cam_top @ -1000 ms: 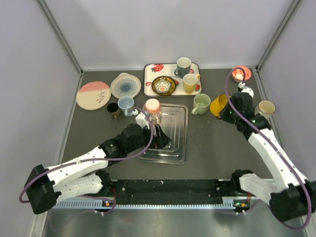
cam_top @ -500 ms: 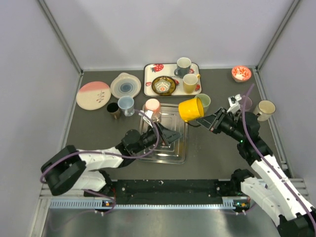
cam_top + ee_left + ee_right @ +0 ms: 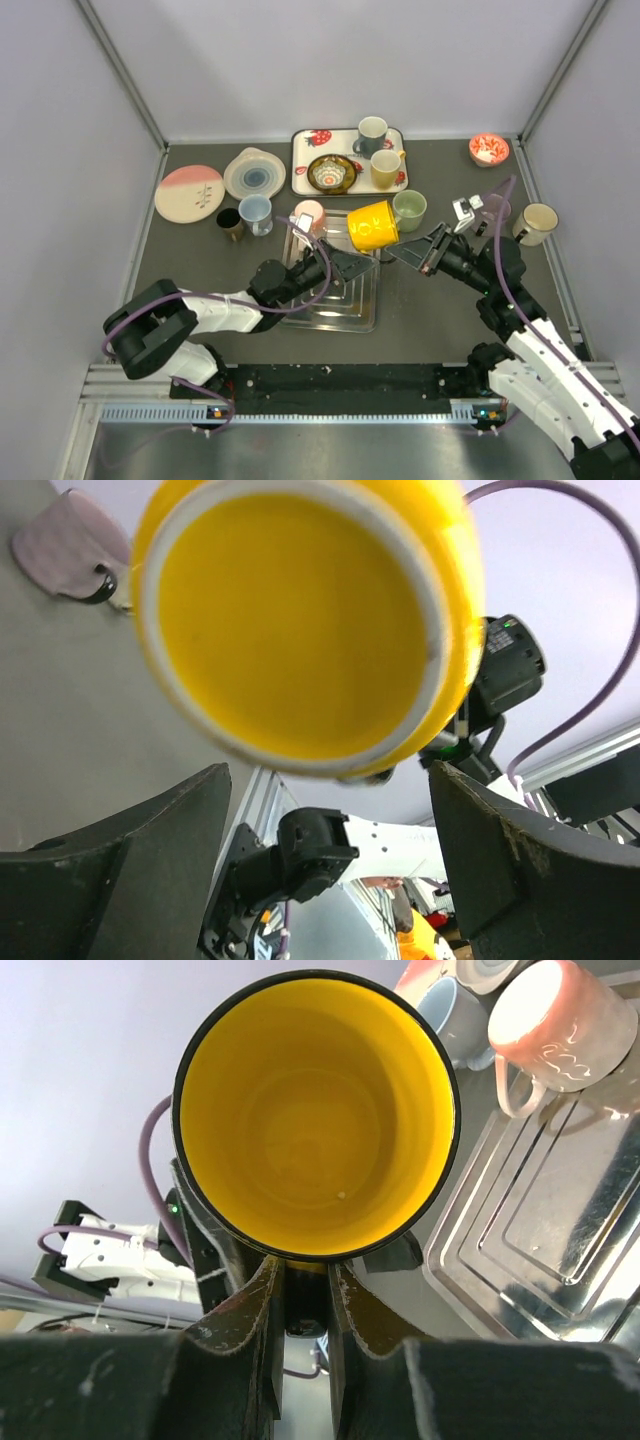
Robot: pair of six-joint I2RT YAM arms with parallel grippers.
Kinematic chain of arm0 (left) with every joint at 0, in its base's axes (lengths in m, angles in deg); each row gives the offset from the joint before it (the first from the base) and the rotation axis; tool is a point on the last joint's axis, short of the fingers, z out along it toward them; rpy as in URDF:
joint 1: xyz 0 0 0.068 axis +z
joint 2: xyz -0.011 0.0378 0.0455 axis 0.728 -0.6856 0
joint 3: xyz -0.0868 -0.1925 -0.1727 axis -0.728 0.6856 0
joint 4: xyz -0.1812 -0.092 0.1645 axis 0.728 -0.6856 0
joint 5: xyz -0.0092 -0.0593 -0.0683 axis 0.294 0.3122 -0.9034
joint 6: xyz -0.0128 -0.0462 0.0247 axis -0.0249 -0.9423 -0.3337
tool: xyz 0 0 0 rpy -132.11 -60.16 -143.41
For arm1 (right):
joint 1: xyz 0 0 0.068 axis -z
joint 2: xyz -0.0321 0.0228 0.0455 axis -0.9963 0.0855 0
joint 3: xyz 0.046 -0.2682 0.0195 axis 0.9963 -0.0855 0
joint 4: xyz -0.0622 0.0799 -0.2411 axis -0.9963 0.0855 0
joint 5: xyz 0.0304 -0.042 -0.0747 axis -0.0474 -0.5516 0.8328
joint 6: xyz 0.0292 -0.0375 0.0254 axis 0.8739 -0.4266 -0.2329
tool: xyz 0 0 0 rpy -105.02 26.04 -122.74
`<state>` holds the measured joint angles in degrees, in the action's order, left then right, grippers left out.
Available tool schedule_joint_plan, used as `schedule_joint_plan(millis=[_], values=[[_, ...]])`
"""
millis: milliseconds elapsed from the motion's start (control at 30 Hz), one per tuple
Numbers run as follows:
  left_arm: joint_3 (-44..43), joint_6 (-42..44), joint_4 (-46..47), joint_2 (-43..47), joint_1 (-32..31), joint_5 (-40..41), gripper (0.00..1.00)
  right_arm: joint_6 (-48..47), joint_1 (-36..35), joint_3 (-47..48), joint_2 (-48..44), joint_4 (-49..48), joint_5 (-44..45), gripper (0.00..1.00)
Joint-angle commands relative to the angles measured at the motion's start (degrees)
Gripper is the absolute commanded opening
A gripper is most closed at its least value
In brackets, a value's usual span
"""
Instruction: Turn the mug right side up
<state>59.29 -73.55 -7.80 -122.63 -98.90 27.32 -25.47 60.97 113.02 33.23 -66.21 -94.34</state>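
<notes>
Over the tray (image 3: 350,306), the yellow mug (image 3: 372,225) has shifted left.

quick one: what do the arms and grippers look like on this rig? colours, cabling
The left arm and right arm both have white link shells with black joints. A purple cable loops along each. The left gripper and right gripper have black, wedge-shaped fingers.

Even, diffuse light from above lit the scene brightly, leaving only soft shadows on the dark grey tabletop (image 3: 440,300) and white glare on the ribbed silver metal tray (image 3: 545,1245), while the glossy yellow ceramic mug (image 3: 290,620) loomed blurred and bulged in the left wrist view, its edges out of focus.
</notes>
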Motion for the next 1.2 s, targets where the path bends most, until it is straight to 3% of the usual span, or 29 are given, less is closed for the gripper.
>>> schedule_joint_plan(millis=[0,200,367,767,900,967,1000,1033,1167], values=[[-3.4,1.9,10.1,1.7,-0.2,-0.6,0.85,1.5,-1.4,0.4,-2.1,-9.5,-0.2,0.00],[-3.4,2.6,13.5,1.0,0.1,2.5,0.76,1.3,-3.4,0.2,-2.3,-10.4,-0.1,0.00],[-4.9,1.7,14.9,0.0,0.6,2.0,0.60,-0.5,-5.4,0.0,-2.9,-8.8,0.3,0.00],[-6.7,-0.6,17.2,1.0,0.9,1.5,0.48,-2.8,-6.1,-3.0,-5.7,-5.5,-1.1,0.00],[-7.5,-1.8,19.0,0.7,0.9,0.1,0.36,-3.3,-6.2,-3.7,-6.1,-4.8,-2.5,0.00],[-7.9,-2.7,20.6,0.0,1.0,-0.9,0.26,-3.7,-6.2,-3.9,-6.2,-4.6,-2.9,0.00],[-8.0,-3.0,21.0,-0.4,0.9,-1.2,0.19,-3.9,-6.1,-4.0,-6.4,-4.2,-3.1,0.00],[-8.3,-3.3,21.8,-0.6,0.9,-1.4,0.04,-4.0,-6.2,-4.0,-6.4,-4.1,-3.2,0.00],[-8.7,-5.1,22.3,-1.4,1.0,-2.7,0.00,-4.7,-6.1,-4.0,-6.6,-3.2,-3.6,0.00]])
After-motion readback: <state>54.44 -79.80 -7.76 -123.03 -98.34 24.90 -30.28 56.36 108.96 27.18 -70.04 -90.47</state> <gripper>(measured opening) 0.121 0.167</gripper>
